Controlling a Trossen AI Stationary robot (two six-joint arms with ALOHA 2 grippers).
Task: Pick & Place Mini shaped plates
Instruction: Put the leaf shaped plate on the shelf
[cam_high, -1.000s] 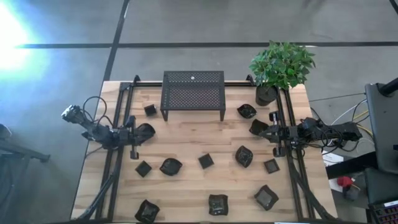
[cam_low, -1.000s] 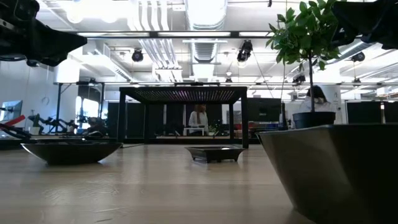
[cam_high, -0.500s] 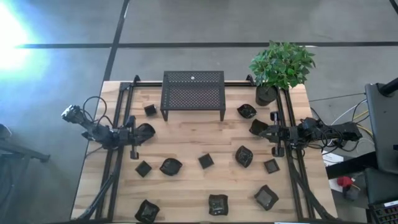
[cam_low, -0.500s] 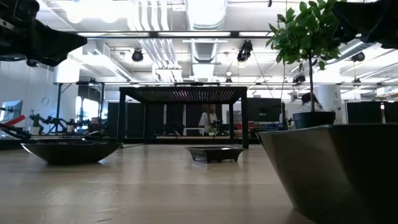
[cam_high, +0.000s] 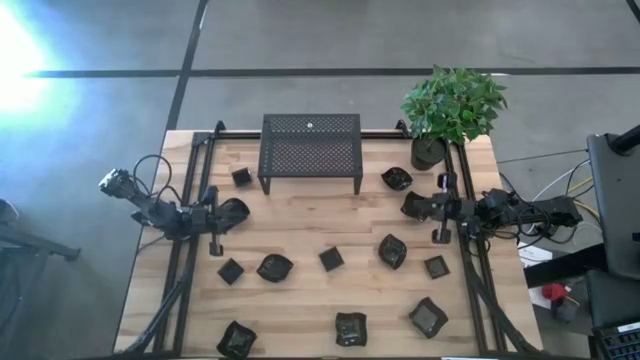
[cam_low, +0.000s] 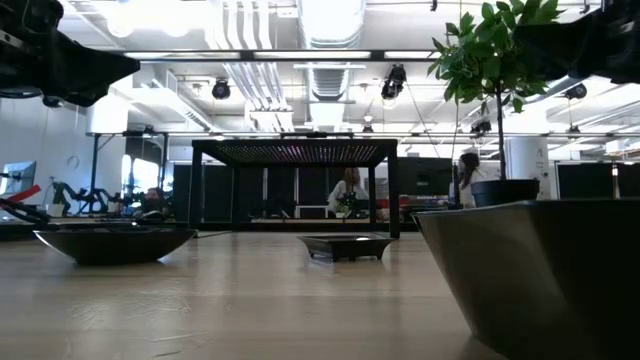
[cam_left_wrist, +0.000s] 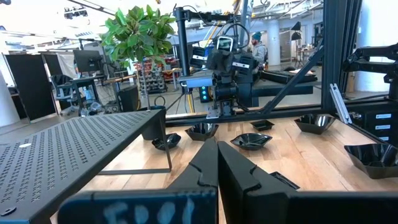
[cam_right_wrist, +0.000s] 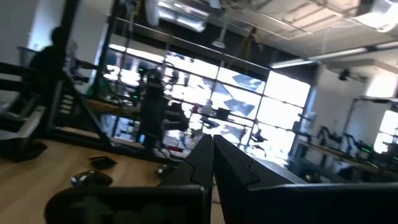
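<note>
Here your table (cam_high: 300, 225) is carrying the black perforated rack (cam_high: 310, 150) at the far edge and the potted plant (cam_high: 452, 105) at the far right corner, just beyond your right gripper (cam_high: 432, 205). That right gripper is hovering at the right rail with its fingers (cam_right_wrist: 211, 155) pressed together, right over a mini shaped plate (cam_high: 412, 205), with another dish (cam_high: 396, 179) just on the rack side of it. Your left gripper (cam_high: 212, 212) is waiting at the left rail, fingers (cam_left_wrist: 214, 163) closed on nothing, with a rounded plate (cam_high: 234, 210) lying just beside its tip. Most of the other mini shaped plates (cam_high: 330, 258) are sitting scattered across the near half of the table, well apart from both grippers.
</note>
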